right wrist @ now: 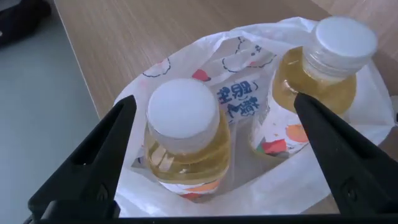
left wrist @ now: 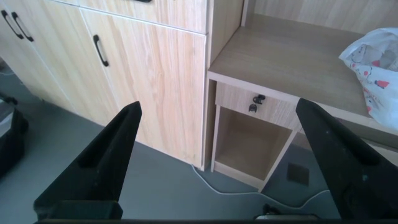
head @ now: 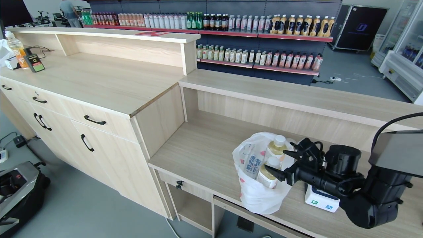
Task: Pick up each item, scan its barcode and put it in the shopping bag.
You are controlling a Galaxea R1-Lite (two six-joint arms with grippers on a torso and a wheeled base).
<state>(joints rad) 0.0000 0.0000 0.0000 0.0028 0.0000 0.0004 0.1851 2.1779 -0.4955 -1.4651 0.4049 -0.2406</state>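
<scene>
A white shopping bag (head: 254, 195) stands on the low counter with two yellow-drink bottles upright in it. One bottle (head: 268, 173) (right wrist: 183, 134) is at the front, the other bottle (head: 276, 146) (right wrist: 326, 59) is behind it. My right gripper (head: 276, 160) (right wrist: 212, 99) hovers open just over the bag's mouth, with the front bottle's white cap between its fingers but not touched. My left gripper (left wrist: 217, 104) hangs open and holds nothing, out over the floor in front of the cabinet, with the bag (left wrist: 376, 62) off to one side.
A white scanner box (head: 322, 198) sits on the low counter (head: 205, 145) beside the bag, under my right arm. On the far left of the high counter (head: 99, 82) stand another bottle (head: 15, 46) and a small payment terminal (head: 34, 62). Drink shelves (head: 264, 36) line the back.
</scene>
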